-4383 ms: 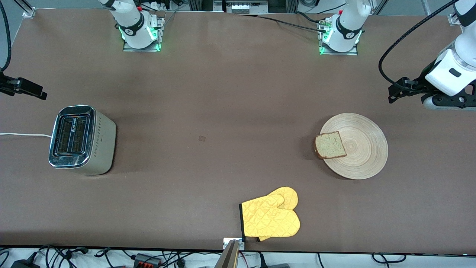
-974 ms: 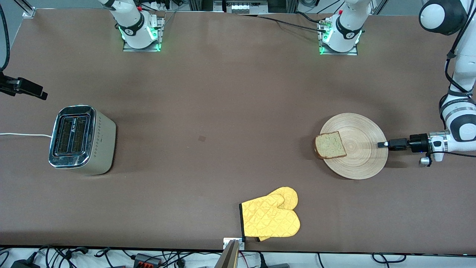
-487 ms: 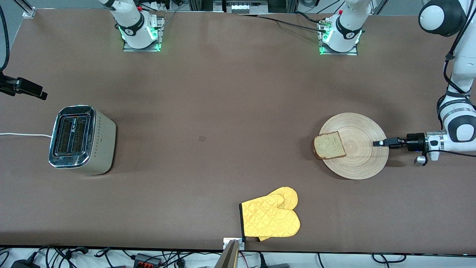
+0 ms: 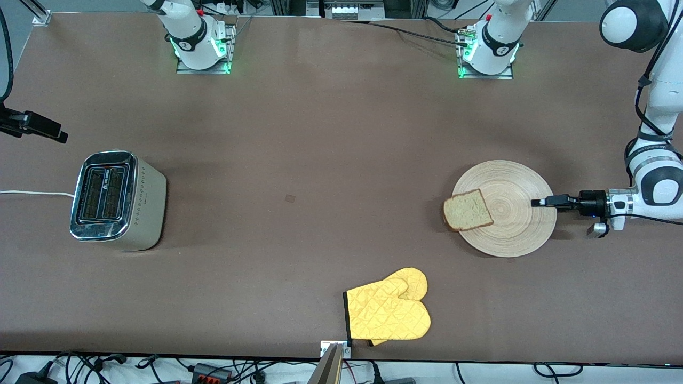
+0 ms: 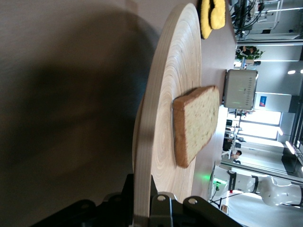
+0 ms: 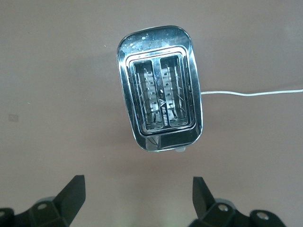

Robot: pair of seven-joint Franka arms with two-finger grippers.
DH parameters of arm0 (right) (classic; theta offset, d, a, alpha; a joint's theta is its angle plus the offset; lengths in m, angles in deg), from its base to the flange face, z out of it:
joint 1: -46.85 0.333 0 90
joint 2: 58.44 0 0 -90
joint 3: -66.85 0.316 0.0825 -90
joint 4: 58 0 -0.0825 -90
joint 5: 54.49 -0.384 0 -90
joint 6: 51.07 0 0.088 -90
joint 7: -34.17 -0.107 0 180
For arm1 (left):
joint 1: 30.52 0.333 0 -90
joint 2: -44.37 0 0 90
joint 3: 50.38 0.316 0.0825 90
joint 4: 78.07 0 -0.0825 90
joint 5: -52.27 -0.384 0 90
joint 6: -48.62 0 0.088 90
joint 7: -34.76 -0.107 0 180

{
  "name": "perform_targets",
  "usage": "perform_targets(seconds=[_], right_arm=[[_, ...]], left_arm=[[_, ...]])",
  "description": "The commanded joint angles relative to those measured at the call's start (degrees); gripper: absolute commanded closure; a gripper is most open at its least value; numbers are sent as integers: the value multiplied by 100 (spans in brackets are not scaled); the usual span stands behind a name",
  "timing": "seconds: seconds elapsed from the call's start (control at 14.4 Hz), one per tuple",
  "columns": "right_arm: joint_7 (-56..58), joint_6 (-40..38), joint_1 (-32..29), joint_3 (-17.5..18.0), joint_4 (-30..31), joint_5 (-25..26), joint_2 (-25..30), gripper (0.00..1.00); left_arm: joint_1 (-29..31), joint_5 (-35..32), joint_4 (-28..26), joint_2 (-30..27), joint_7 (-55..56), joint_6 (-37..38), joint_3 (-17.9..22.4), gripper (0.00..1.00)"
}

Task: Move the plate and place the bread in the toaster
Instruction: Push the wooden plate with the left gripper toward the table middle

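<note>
A long brown table (image 4: 320, 133) runs between the two arm bases, with cables strung along its edges. The plate (image 4: 517, 224) lies toward the left arm's end, at about 3 o'clock from the table's middle, and the bread (image 4: 467, 210) sits at the plate's 9 o'clock edge, overhanging the rim a little. The toaster (image 4: 114, 200) stands toward the right arm's end, at about 9 o'clock from the table's middle, both slots empty. A yellow oven mitt (image 4: 388, 311) lies at about 7 o'clock from the plate, nearer to the front camera.

The left gripper (image 4: 540, 202) is at the plate's 3 o'clock rim, and the left wrist view shows its fingers (image 5: 161, 210) clamped on the rim, one above and one under the wood. The right gripper (image 6: 137, 191) hangs over the toaster with its jaws spread wide and empty; that arm waits.

The task looks barely begun: the plate is gripped and only just starting its move, and the bread has yet to reach a slot.

Against the frame half a second ago, plate and bread have shifted slightly toward the toaster's end, with the left gripper following. Four seconds ago that gripper was still up and away from the plate.
</note>
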Motion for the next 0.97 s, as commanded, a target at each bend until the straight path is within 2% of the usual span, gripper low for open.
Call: perform_targets(seconds=[0.0,0.28,0.42,0.63,0.9], right_arm=[[25,-95,-47,11,-89,-100,-15,0],[25,-95,-47,2,-89,-100,-15,0],[25,-95,-47,2,-89,-100,-15,0],[25,-95,-47,2,-89,-109,-15,0],[34,-95,-47,-7,-89,-109,-33,0]], left_arm=[[-171,325,103,-23,75,178,-125,99],[-469,703,95,-15,93,143,-652,99],[-1057,756,112,-23,110,99,-680,99],[-1927,1204,51,-15,434,-488,-680,99],[-3140,2467,-142,3,646,-1489,-680,99]])
